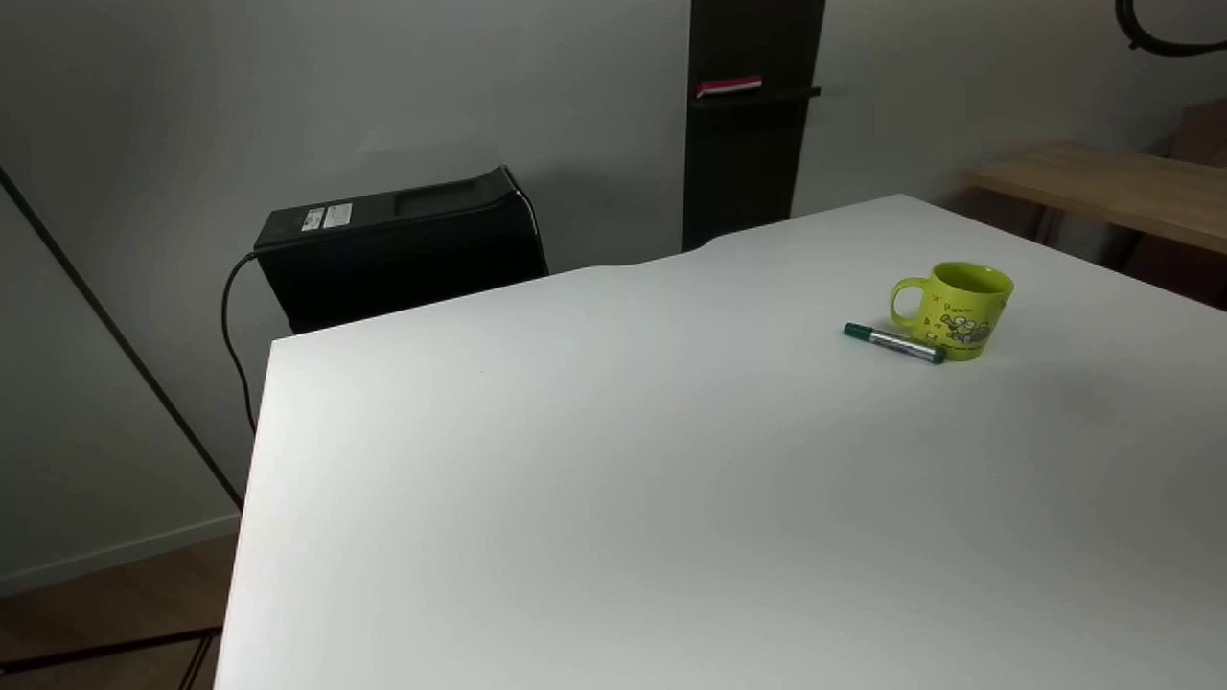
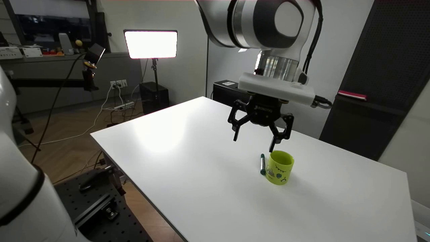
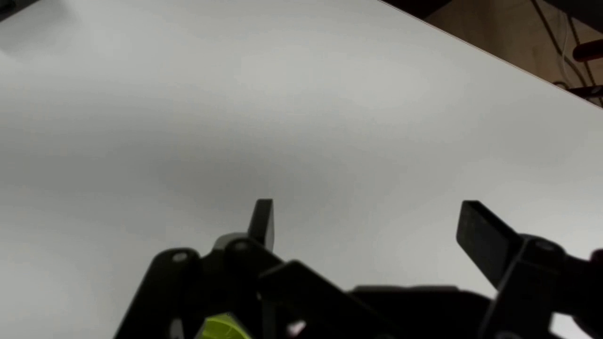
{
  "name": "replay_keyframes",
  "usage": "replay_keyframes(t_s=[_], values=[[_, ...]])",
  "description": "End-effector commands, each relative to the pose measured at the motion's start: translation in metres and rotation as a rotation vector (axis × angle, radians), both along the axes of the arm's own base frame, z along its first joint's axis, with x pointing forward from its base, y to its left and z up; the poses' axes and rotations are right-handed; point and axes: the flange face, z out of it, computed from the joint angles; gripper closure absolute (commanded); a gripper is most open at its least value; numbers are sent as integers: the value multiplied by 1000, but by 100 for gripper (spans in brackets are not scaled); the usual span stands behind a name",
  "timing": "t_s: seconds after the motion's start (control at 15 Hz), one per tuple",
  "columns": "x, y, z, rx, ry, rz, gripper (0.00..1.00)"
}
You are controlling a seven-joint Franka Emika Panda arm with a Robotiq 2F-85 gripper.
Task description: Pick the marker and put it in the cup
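One Robotiq gripper (image 2: 253,145) in play, and we see its two fingers (image 2: 273,144) parted wide with nothing in their hold, above the one white table (image 1: 575,498), just right of centre in an exterior view. One green-and-silver marker (image 1: 896,343) lies right of centre in both exterior views, just beside one upright lime-green mug (image 1: 968,307); whether they touch, we can't tell. A green sliver of that mug peeks out at bottom left in the wrist view! Upper left in an exterior view, we count one lit light panel (image 2: 151,44).
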Motion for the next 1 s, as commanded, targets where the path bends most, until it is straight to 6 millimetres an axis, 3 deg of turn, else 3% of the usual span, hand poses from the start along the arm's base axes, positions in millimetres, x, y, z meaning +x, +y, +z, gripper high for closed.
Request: replay_keyframes(t_s=[0.0,0.53,0.93], values=[[0,2,-2,-5,6,-6,0],[1,4,-4,-13,11,-14,0],[22,2,-8,-42,-40,60,0]])
